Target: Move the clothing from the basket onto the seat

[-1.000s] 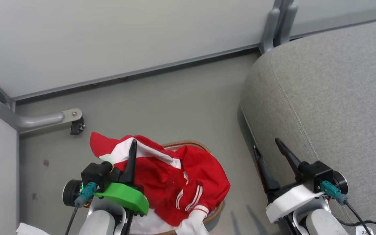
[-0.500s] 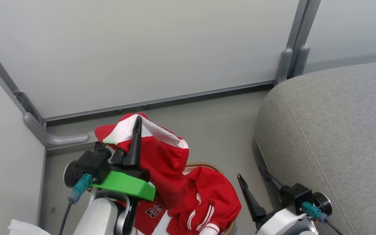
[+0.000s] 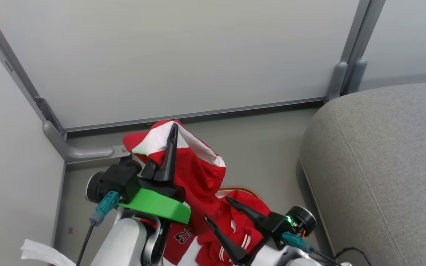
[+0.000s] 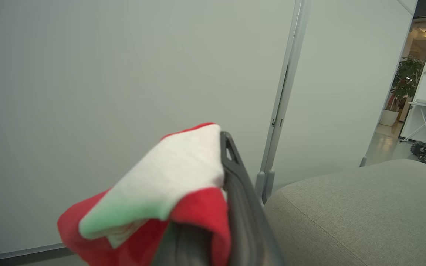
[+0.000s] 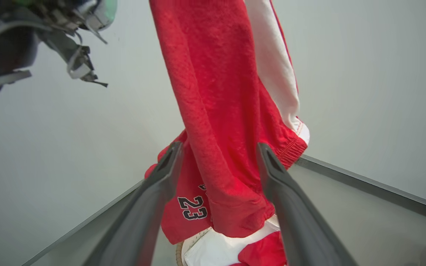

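- Red-and-white fleecy sports clothing (image 3: 194, 173) is what I've got in my left gripper (image 3: 170, 135). The two long dark fingers are clamped on a white-and-red fold at the top, and the rest hangs straight down, long axis vertical.
- Below it there's more red cloth with white stripes piled in the rounded laundry basket with a brown woven rim (image 3: 240, 188). I only see a sliver of that rim. I can't tell whether the hanging tail has cleared the pile.
- My right gripper (image 3: 216, 208) is spread wide with nothing in it, fingers aimed up at the hanging cloth. In the right wrist view the cloth lines up between the fingers, but I can't tell if it's inside the gap or just past the tips.
- The bit that matters: the big grey fabric seat cushion with the rounded corner (image 3: 383, 166) lies off to my right of the raised cloth, with bare grey floor (image 3: 264, 147) between them. My guess is the carry goes rightward, and the dangling tail has to clear the cushion's edge.
- Writing: black "23" numerals (image 5: 192, 213) low on the red cloth — no brand or label I can read.
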You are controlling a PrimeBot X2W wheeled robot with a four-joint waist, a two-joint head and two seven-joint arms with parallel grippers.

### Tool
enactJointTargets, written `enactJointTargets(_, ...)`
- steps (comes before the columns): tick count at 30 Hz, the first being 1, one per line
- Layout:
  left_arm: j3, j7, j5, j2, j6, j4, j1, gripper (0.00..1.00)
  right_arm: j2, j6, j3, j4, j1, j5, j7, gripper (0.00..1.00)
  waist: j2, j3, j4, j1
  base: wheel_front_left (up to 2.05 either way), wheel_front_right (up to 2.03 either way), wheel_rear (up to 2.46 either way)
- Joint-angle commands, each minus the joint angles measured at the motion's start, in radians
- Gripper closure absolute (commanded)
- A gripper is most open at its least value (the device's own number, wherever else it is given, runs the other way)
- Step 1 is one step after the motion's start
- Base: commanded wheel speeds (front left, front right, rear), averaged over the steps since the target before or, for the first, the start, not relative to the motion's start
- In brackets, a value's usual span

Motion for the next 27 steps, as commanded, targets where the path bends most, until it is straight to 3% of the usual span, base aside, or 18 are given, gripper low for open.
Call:
enactJointTargets(1, -0.005, -0.001, -0.008, 0.002, 0.003, 0.002, -0.018, 1.00, -0.005, -0.001, 0.014, 0.013, -0.031, 0.007, -0.005, 0.00, 0.0000, 0.003, 0.008, 0.0001, 0.00, 0.00, 0.00)
enactJointTargets(19, -0.158, -0.001, -0.059, 0.002, 0.017, 0.016, -0.083, 1.00, -0.005, -0.001, 0.202, 0.252, -0.256, 0.107, -0.005, 0.00, 0.0000, 0.017, 0.083, 0.0001, 0.00, 0.00, 0.00)
enactJointTargets(21, -0.173, -0.001, -0.068, 0.002, 0.020, 0.012, -0.088, 1.00, -0.004, -0.001, 0.212, 0.283, -0.263, 0.127, -0.005, 0.54, 0.0000, 0.017, 0.089, 0.0001, 0.00, 0.00, 0.00)
enactJointTargets(22, -0.179, -0.001, -0.070, 0.002, 0.022, 0.011, -0.090, 1.00, -0.003, -0.001, 0.222, 0.296, -0.264, 0.139, -0.005, 0.87, 0.0000, 0.016, 0.091, 0.0001, 0.00, 0.00, 0.00)
enactJointTargets(23, -0.183, -0.001, -0.072, 0.002, 0.024, 0.010, -0.091, 1.00, -0.003, -0.001, 0.222, 0.303, -0.266, 0.146, -0.005, 1.00, 0.0000, 0.016, 0.093, 0.0001, 0.00, 0.00, 0.00)
enactJointTargets(27, -0.182, -0.001, -0.072, 0.002, 0.026, 0.016, -0.084, 1.00, -0.004, -0.001, 0.198, 0.319, -0.270, 0.166, -0.005, 1.00, 0.0000, 0.020, 0.092, 0.0001, 0.00, 0.00, 0.00)
